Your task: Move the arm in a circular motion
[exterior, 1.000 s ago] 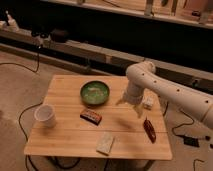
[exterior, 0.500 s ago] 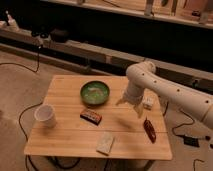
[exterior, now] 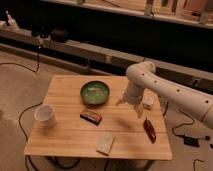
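The glossy white arm (exterior: 170, 90) reaches in from the right edge over the wooden table (exterior: 65, 137). It bends down at a rounded joint and ends in the pale tapering gripper (exterior: 130, 106), which hangs above the table's right-middle part, just right of the green bowl (exterior: 95, 92). The gripper holds nothing that I can see.
On the table: a white cup (exterior: 45, 115) at the left, a dark red-brown packet (exterior: 91, 116) in the middle, a pale packet (exterior: 105, 144) near the front edge, a dark red object (exterior: 149, 130) at the right, a small white object (exterior: 148, 103) behind the gripper. Cables lie on the floor.
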Robot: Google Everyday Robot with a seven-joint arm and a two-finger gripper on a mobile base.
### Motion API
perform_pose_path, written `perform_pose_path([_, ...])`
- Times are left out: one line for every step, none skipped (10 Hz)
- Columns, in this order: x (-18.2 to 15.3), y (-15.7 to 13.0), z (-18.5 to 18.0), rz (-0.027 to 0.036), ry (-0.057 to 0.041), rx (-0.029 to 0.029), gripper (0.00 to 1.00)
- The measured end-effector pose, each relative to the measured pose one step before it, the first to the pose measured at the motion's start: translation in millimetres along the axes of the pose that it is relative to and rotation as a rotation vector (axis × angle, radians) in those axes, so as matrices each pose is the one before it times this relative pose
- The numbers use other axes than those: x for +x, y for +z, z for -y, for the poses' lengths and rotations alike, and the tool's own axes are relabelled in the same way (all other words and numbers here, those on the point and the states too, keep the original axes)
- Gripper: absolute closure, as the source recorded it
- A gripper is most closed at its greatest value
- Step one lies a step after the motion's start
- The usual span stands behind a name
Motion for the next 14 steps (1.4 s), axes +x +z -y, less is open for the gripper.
perform_pose_path([0.17, 0.01, -0.03, -0.00069, -0.00016, -0.00028, 0.2])
perform_pose_path([1.84, -1.37, -0.06, -0.00886, -0.00187, -0.00308, 0.2])
perform_pose_path([5.99, -6.39, 0.07, -0.02741, -0.00131, -0.00474, 0.2])
perform_pose_path([9.15, -9.95, 0.91, -0.04026, 0.00489, -0.00607, 0.2])
perform_pose_path([9.02, -11.93, 1.7, -0.04137, 0.00607, -0.0031, 0.2])
perform_pose_path([9.9, -13.29, 2.77, -0.04777, 0.00757, -0.00419, 0.2])
perform_pose_path([7.72, -11.32, 3.79, -0.03737, 0.00741, 0.00087, 0.2])
perform_pose_path([5.01, -8.05, 3.32, -0.02065, 0.00988, 0.00592, 0.2])
perform_pose_path([7.04, -10.41, 8.24, -0.01985, 0.02175, 0.03077, 0.2])
perform_pose_path([6.25, -8.64, 7.72, -0.01053, 0.02756, 0.03607, 0.2])
perform_pose_path([6.92, -6.47, 4.36, -0.00691, 0.02699, 0.02837, 0.2])
perform_pose_path([11.63, -8.62, 3.89, 0.0017, 0.04166, 0.03745, 0.2])
perform_pose_path([8.45, -4.04, 0.48, 0.00393, 0.02626, 0.01531, 0.2])
perform_pose_path([11.14, -4.46, -0.67, 0.00848, 0.02967, 0.01102, 0.2])
